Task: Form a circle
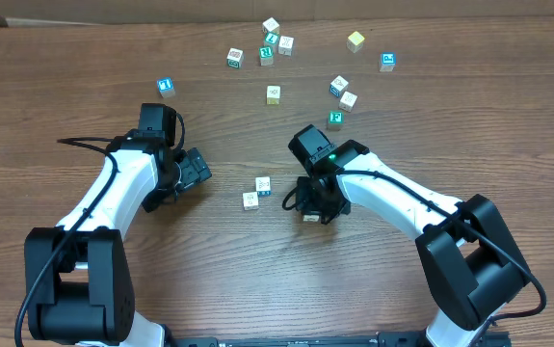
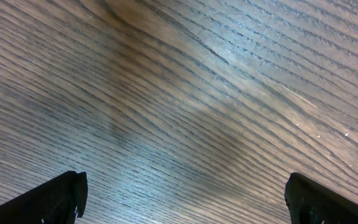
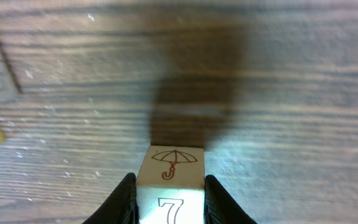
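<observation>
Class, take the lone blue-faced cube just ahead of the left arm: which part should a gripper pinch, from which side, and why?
Pinch two opposite side faces of the blue-faced cube, coming straight down from above. It sits flat and alone on the table, so its sides are free; the open left gripper is nearest.

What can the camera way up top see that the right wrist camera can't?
Only the overhead view shows the left gripper with its jaws open, and the scattered cubes spread over the far side of the table. Only the right wrist view shows the umbrella cube up close. It has a red umbrella on one face and a 7 on another, and it sits between the jaws of the right gripper. Both views show the brown wooden table.
</observation>
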Tool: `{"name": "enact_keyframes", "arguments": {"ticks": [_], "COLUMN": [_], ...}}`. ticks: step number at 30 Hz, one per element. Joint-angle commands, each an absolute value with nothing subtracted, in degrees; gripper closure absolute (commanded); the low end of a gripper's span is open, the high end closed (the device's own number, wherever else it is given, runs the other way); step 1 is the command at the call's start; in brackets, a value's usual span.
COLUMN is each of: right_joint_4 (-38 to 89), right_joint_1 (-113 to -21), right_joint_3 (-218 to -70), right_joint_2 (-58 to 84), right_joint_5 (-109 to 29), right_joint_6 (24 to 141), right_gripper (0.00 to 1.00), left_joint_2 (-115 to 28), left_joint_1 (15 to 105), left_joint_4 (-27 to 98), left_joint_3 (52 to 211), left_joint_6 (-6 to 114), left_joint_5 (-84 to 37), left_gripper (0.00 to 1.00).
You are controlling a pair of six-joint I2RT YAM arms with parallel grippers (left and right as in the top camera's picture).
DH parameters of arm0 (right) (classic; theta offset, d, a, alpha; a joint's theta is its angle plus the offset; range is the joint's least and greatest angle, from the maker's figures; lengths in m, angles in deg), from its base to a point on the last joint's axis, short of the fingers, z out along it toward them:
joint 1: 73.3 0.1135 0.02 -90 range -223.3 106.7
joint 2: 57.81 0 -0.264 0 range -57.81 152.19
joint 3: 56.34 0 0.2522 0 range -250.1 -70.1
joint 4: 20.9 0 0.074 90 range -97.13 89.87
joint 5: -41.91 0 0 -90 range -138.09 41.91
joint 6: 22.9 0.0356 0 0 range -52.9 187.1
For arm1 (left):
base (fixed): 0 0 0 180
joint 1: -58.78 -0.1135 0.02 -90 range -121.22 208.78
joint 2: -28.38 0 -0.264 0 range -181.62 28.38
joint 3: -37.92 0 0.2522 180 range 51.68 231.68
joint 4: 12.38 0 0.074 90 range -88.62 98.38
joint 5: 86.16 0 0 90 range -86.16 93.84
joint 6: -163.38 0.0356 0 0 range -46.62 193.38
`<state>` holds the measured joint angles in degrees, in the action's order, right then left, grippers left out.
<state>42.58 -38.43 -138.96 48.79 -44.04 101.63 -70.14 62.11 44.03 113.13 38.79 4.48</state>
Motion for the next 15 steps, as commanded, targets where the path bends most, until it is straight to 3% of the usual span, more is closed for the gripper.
{"name": "enact_keyframes", "arguments": {"ticks": [1,15], "right_joint_4": [41.0,36.7], "right_joint_1": [-38.4,-36.7], "right_joint_3": [-138.7,-138.7], "right_joint_2": [48.5,48.5], "right_joint_5": [-44.6,-44.6], "right_joint_6": [101.5,101.2], "right_gripper": [0.75,0.75], "left_joint_2": [-70.6,-70.6], "left_joint_1": [62.2,62.2], "left_joint_4": [44.2,44.2], "left_joint_3": [114.0,114.0], "left_joint_6": [37.8,37.8], "left_joint_5": [4.2,4.2], "left_gripper": [0.0,0.01]}}
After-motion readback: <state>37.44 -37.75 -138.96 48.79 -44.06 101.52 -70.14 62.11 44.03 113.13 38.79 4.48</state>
